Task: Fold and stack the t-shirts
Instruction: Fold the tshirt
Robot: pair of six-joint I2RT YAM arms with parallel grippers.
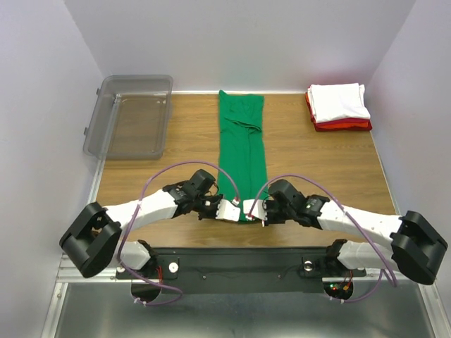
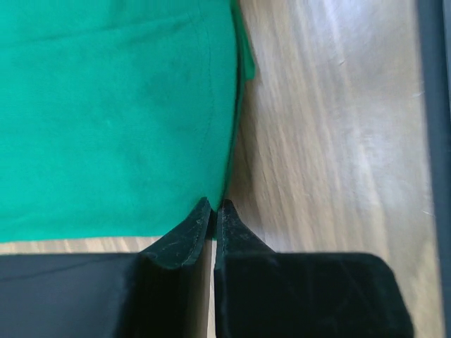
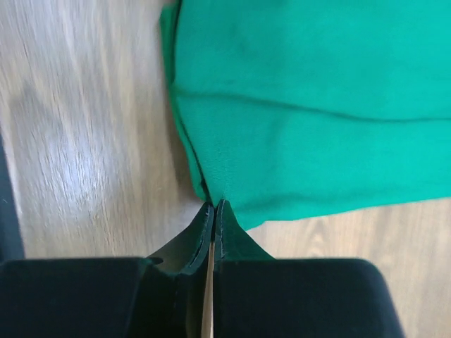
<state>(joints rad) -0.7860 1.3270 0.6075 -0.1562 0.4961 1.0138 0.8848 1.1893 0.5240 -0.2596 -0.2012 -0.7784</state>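
A clear grey plastic bin (image 1: 130, 116) is seen well beyond the left hand (image 2: 213, 205) and out to its left, apart from everything else. The left hand is pressed almost together on the near left corner of the bright green cotton t-shirt (image 1: 242, 148). The shirt is laid out as a long narrow strip on the wooden tabletop (image 1: 317, 169), stretching straight away from both hands. The right hand (image 3: 213, 204) is closed tight, and the near right corner of the same strip is pinched between its tips, where the cloth is gathered into a small crease. Far ahead of the right hand and to its right, a white folded t-shirt (image 1: 340, 101) is stacked on a red folded t-shirt (image 1: 343, 125).

The green shirt is judged light, soft and limp, so whatever is lifted will sag between the hands. Several layers probably lie at each corner, and a shallow pinch may catch only the top ones. The hold is best taken at the two near corners, through all layers, and carried level.
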